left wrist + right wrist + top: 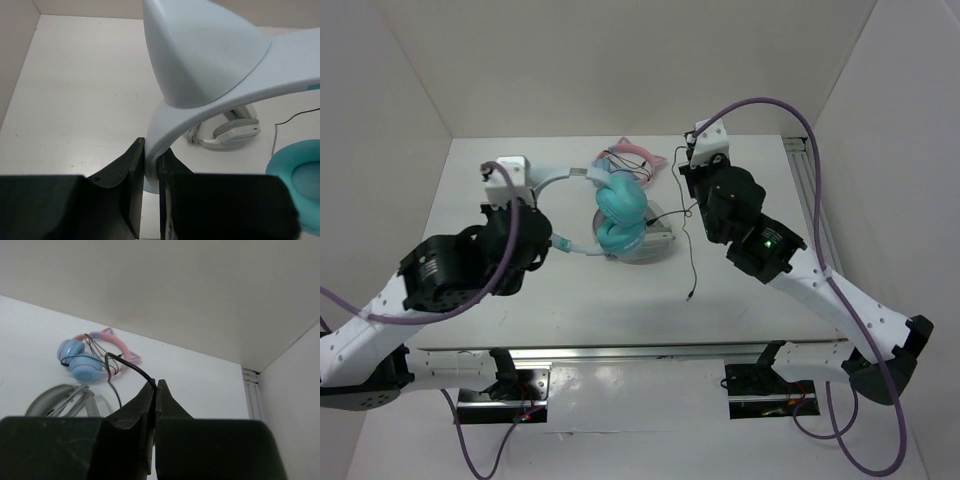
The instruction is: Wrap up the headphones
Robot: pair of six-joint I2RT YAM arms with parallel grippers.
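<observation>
ok so risk check, going from the bottom of the top view upward. left gripper (151, 170) is clamped on the pale-blue headband (210, 65) of the headphones (620, 215), pads squeezing the band just below a cat-ear point, lower middle of the left wrist cam. band is thin, curved and prob slick, so imo if that arm twists while the other side tugs, it can slide or pop out of the pinch. the headphones hang in the air over mid-table in the top view, teal cups well above the grey-and-white pair (657, 246), so any drag on the teal set likely won't haul that pair along. right gripper (156, 390) is closed tight on the thin black cable (131, 369), w/ the wire coming out toward the upper left of its cam. wire is skinny, so it could slip thru the tips on a hard pull, or get yanked at the cup end if the pull is too sharp. plug end (689, 296) lies loose on the table, lower centre-right, free to whip around and catch stuff. furthest back, the pink pair (87, 357) w/ its own wires sits right by the cable's path. can't tell if they touch, but a wide loop could snag it.
</observation>
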